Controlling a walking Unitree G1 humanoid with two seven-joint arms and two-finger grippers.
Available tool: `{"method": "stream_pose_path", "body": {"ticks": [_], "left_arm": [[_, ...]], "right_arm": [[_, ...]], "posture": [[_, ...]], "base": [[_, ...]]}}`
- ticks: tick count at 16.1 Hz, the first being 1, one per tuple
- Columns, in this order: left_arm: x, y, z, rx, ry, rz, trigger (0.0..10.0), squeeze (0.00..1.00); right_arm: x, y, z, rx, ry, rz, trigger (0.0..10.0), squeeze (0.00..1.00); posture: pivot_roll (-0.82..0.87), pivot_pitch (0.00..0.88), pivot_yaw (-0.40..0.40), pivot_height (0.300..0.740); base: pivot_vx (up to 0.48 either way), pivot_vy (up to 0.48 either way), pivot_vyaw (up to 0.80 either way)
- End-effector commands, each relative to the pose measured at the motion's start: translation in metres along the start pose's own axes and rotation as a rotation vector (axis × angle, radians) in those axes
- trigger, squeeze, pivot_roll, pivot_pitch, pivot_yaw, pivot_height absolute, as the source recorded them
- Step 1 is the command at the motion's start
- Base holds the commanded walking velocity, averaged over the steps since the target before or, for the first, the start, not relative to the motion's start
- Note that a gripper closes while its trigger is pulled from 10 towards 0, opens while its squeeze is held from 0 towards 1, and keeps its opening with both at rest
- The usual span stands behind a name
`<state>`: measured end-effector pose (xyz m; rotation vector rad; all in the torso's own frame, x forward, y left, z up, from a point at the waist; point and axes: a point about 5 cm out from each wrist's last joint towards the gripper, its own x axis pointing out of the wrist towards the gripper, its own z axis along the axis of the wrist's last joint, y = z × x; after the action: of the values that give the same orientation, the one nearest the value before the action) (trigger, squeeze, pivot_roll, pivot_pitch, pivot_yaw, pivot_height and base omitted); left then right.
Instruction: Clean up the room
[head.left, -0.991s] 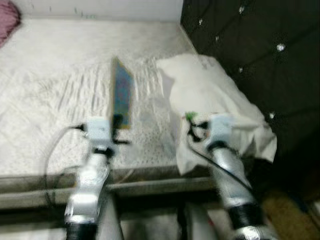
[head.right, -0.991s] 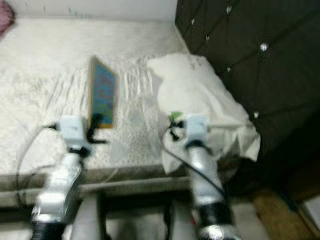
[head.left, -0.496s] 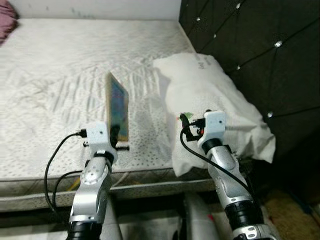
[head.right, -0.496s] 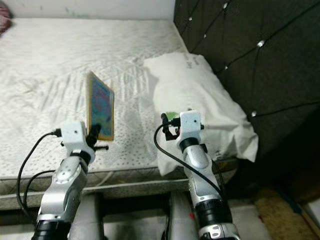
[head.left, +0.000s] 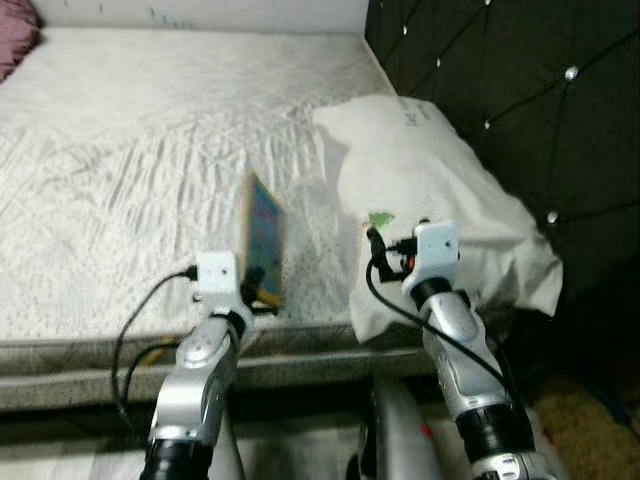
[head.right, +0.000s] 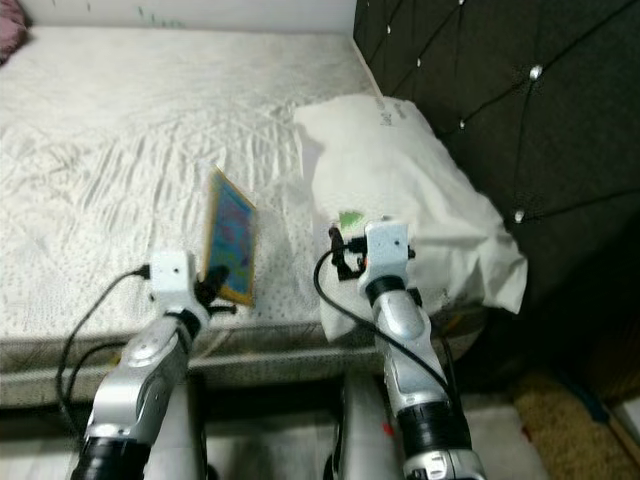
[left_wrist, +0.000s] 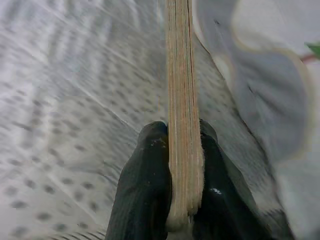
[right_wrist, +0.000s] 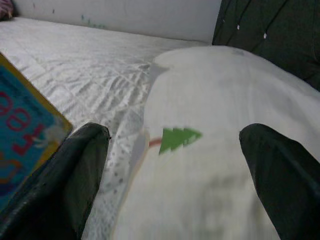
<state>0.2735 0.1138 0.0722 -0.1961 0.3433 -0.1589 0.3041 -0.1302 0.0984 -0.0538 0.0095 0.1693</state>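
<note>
Keeping the left gripper (left_wrist: 184, 150) clamped on the book (head.left: 265, 238) upright matters, while the right gripper (right_wrist: 172, 165) hovers spread by the pillow (head.left: 430, 190).

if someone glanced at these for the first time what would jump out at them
Probably the colourful book, held upright on its edge over the near side of the white mattress, pinched between the left gripper's black fingers. Next, the white pillow against the dark tufted headboard, with the open right gripper in front of it.
</note>
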Motion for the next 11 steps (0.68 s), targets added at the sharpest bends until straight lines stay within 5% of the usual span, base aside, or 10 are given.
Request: {"method": "stream_pose_path", "body": {"ticks": [1, 6, 7, 11], "left_arm": [[0.005, -0.017, 0.003, -0.043, 0.019, -0.07, 10.0, 0.0], [0.021, -0.017, -0.011, -0.24, 0.15, -0.18, 10.0, 0.0], [0.03, -0.013, -0.015, -0.341, 0.216, -0.172, 10.0, 0.0], [0.04, -0.008, -0.018, -0.38, 0.256, -0.163, 10.0, 0.0]], "right_arm": [[-0.001, -0.001, 0.003, -0.008, -0.006, -0.004, 10.0, 0.0], [-0.014, -0.015, 0.006, -0.042, -0.017, -0.01, 10.0, 0.0], [-0.024, -0.024, 0.006, -0.06, -0.006, -0.008, 10.0, 0.0], [-0.046, -0.043, 0.005, -0.09, 0.021, -0.024, 10.0, 0.0]], "posture": [[-0.04, 0.0, -0.049, 0.536], [-0.05, 0.0, -0.06, 0.536], [-0.08, 0.0, -0.059, 0.536], [-0.11, 0.0, -0.044, 0.536]], "base": [[0.0, 0.0, 0.0], [0.0, 0.0, 0.0], [0.0, 0.0, 0.0], [0.0, 0.0, 0.0]]}}
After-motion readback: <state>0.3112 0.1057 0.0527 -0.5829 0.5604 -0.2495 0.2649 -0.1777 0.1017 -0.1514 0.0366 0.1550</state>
